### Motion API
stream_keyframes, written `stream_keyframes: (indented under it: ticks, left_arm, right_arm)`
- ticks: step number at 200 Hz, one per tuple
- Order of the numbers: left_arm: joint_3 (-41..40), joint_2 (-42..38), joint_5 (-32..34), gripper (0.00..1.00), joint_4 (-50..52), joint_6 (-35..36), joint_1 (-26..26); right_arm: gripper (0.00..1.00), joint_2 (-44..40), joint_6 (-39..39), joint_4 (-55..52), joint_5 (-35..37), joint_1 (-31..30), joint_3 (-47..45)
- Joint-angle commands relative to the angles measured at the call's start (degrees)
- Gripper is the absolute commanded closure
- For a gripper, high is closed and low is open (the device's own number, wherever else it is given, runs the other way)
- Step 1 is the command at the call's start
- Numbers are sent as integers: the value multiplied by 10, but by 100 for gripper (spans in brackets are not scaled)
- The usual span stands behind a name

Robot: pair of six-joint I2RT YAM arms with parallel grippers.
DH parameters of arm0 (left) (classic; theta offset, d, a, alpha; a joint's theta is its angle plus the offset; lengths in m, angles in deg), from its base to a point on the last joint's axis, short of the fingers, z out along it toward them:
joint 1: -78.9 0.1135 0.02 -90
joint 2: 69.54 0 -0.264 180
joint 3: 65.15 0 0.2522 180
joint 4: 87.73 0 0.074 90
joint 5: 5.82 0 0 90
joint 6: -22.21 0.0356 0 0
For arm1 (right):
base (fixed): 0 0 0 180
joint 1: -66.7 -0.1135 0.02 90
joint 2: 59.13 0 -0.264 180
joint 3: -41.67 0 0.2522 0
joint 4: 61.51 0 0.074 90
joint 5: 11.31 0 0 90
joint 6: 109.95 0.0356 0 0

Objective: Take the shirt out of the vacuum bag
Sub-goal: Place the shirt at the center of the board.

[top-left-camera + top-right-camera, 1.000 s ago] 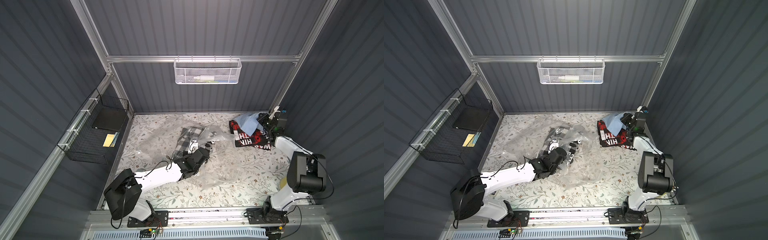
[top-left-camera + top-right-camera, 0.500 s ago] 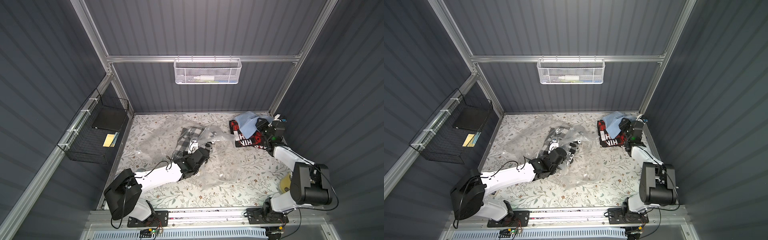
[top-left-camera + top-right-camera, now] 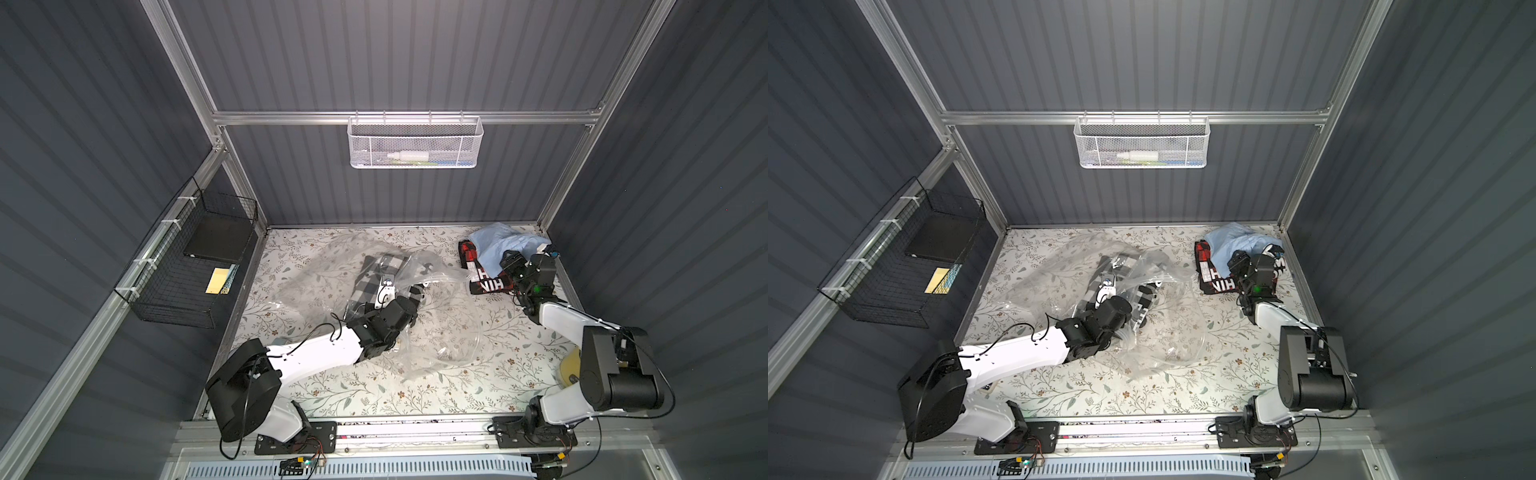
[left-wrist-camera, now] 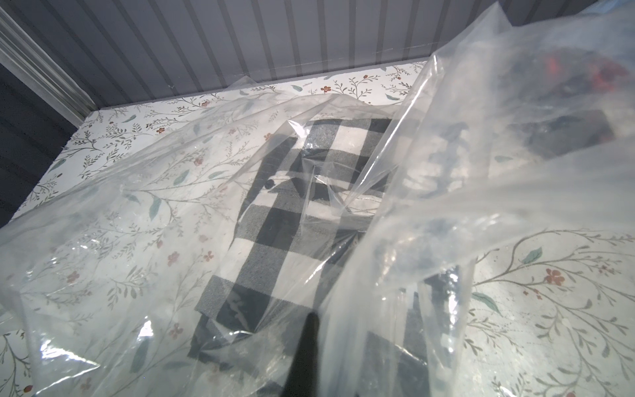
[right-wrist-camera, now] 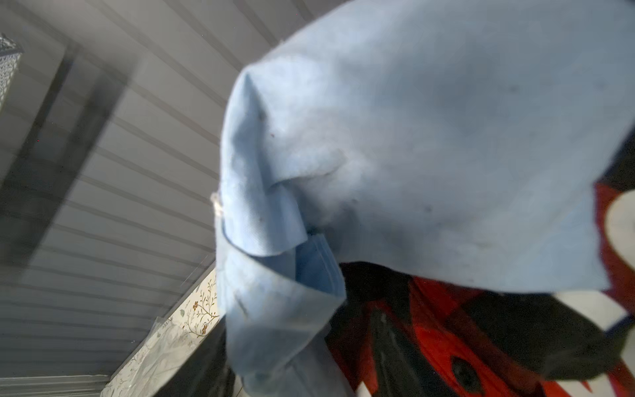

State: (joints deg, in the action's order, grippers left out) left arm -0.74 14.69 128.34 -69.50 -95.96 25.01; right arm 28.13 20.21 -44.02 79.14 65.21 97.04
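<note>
Blue shirt (image 3: 503,243) is out. A second ago the right gripper (image 3: 512,262) held it up at the table's (image 3: 478,386) far right corner. Now it lies there on the red-black garment (image 3: 486,284), clear of the bag (image 3: 449,332).

The right arm has backed off toward the near edge, and its gripper sits just beside the pile. Its jaws are part open. We read this as one shirt delivered, probably released.

Plaid shirt (image 3: 374,278) is still inside the bag, mid-table and toward the far edge, so we judge the task isn't finished.

Left gripper (image 3: 411,296) hasn't moved. It's clamped shut on bag film at the plaid shirt's near end, and film drapes over its camera.

The plaid shirt lies just beyond the left gripper's tip, under plastic, and well apart from the right gripper, which has the table's right half to cross. The next pull likely needs the right arm at the bag while the left keeps it pinned.
</note>
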Motion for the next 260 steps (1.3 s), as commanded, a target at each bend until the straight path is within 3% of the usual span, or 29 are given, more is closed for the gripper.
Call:
stream_keyframes:
  ticks: [1, 61, 93, 110, 130, 151, 204, 260]
  left_arm:
    - [-8, -11, 1, 100, 5, 0, 4]
    - [-15, -22, 7, 100, 8, 0, 4]
    - [-16, -17, 9, 100, 8, -1, 4]
    - [-17, -14, 8, 100, 8, -3, 4]
    - [-17, -14, 9, 100, 8, -3, 4]
    - [-17, -17, 10, 100, 8, -3, 4]
    - [-21, -23, 14, 100, 11, -4, 4]
    - [-19, -29, 17, 100, 14, 3, 4]
  right_arm:
    - [39, 22, -22, 17, 13, -28, 5]
    - [41, 55, -37, 0, 79, -57, 20]
    - [55, 58, -42, -55, 127, -62, 42]
    - [68, 57, -36, -66, 156, -61, 44]
    - [77, 62, -38, -76, 153, -62, 54]
    - [97, 53, -33, -74, 156, -61, 52]
    - [100, 13, 12, -70, 100, -52, 55]
    - [100, -6, 143, -20, -68, -19, 58]
